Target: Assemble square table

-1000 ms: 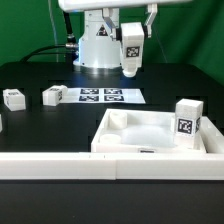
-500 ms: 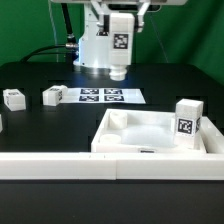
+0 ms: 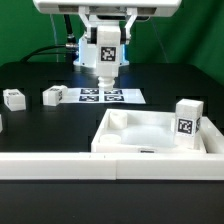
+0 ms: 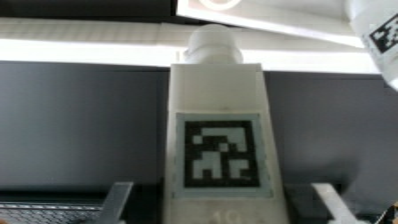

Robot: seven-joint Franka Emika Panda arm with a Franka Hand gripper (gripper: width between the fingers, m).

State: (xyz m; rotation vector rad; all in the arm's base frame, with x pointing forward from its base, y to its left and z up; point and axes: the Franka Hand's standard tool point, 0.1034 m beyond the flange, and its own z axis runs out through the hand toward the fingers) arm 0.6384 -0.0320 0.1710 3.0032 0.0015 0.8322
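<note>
My gripper is shut on a short white tagged leg and holds it in the air above the far middle of the table. In the wrist view the leg fills the middle, tag facing the camera, between the fingers of my gripper. The white square tabletop lies rim up at the exterior view's front right. One tagged leg stands upright at its right corner.
Two loose white legs lie at the exterior view's left. The marker board lies below the held leg. A long white rail runs along the front. The robot base stands behind.
My gripper has carried the leg toward the exterior view's left. The leg's tag now faces the exterior camera squarely.
</note>
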